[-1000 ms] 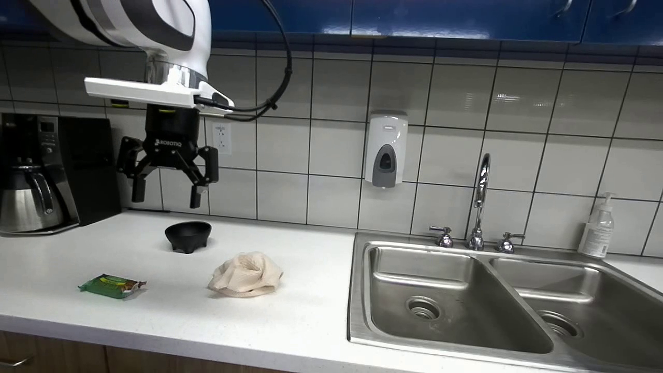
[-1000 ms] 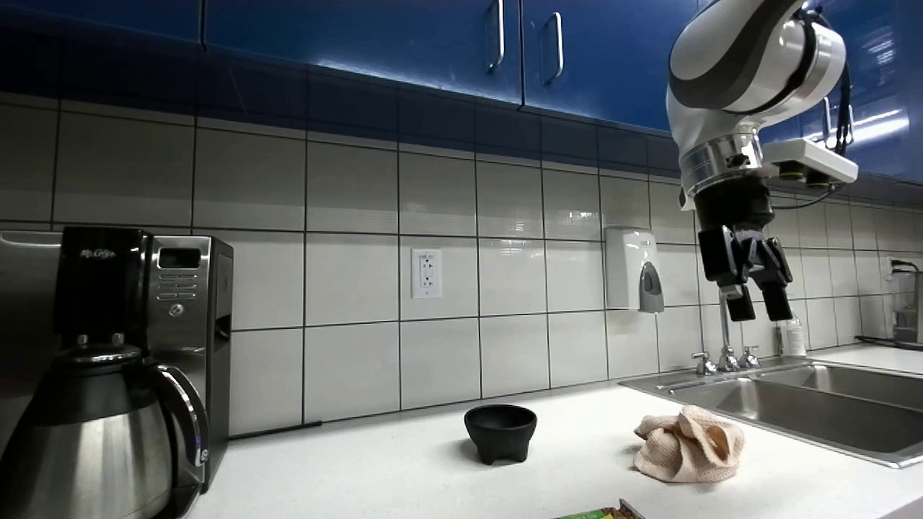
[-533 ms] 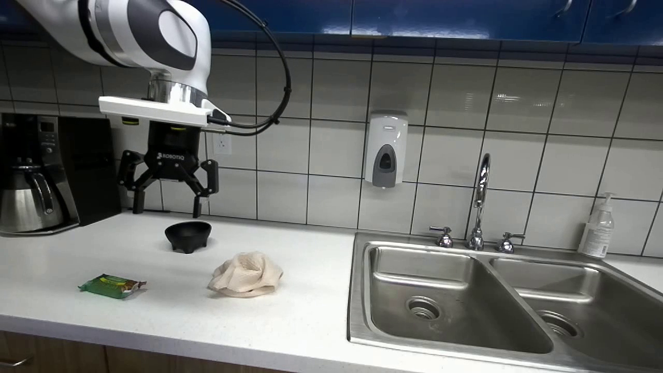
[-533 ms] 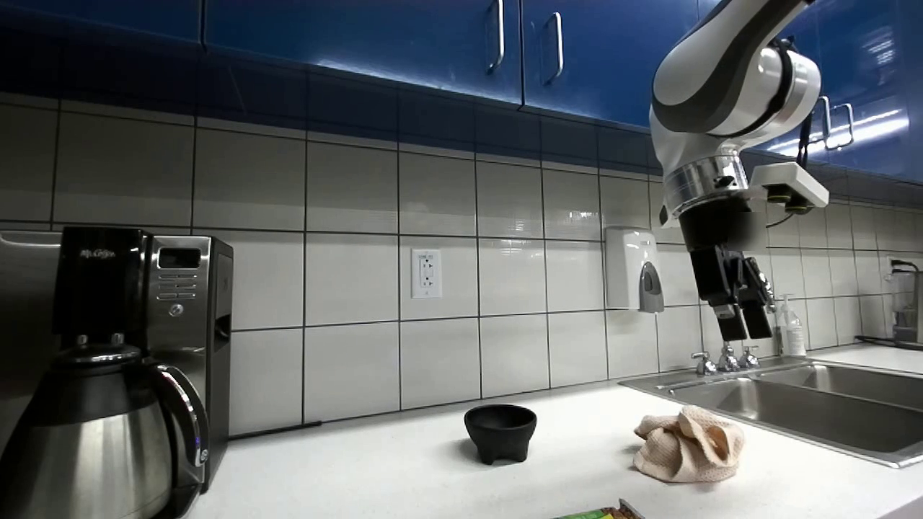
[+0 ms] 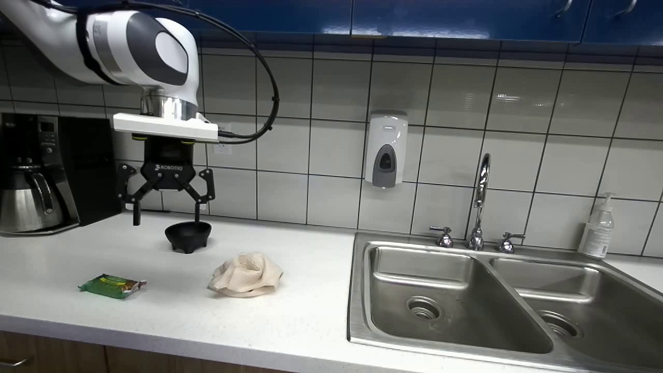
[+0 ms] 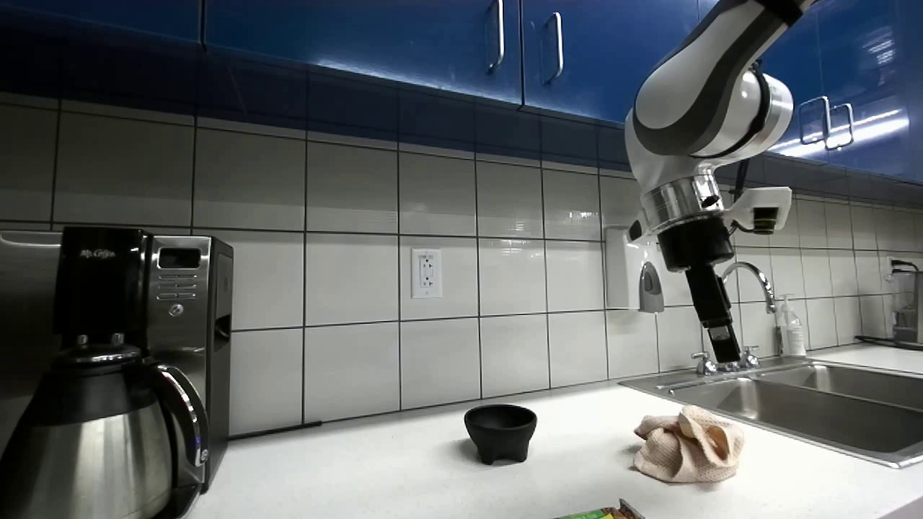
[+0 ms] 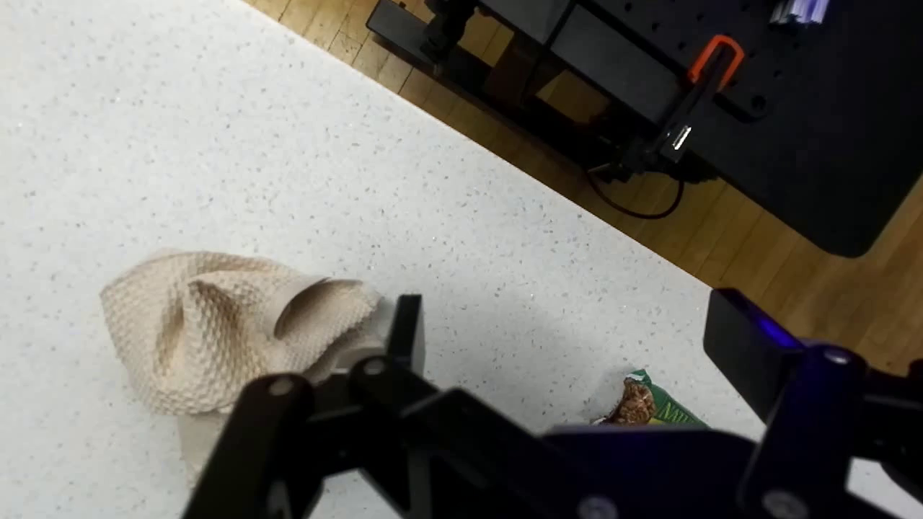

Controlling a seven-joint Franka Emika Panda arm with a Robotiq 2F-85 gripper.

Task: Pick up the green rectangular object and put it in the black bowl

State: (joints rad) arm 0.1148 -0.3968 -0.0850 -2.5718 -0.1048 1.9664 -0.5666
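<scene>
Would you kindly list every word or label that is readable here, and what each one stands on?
"ROBOTIQ": on the gripper.
"Mr. Coffee": on the coffee maker.
"NA…": on the green packet; the rest is hidden or unclear.
Too small or blurred to read: the print on the soap bottle, the wall dispenser, the outlet and the coffee maker's buttons.

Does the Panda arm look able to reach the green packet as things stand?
Probably yes. The gripper hangs open and holds nothing, and the green packet lies on the counter with nothing on top. The beige cloth sits apart from it, likely leaving room to come down.
</scene>
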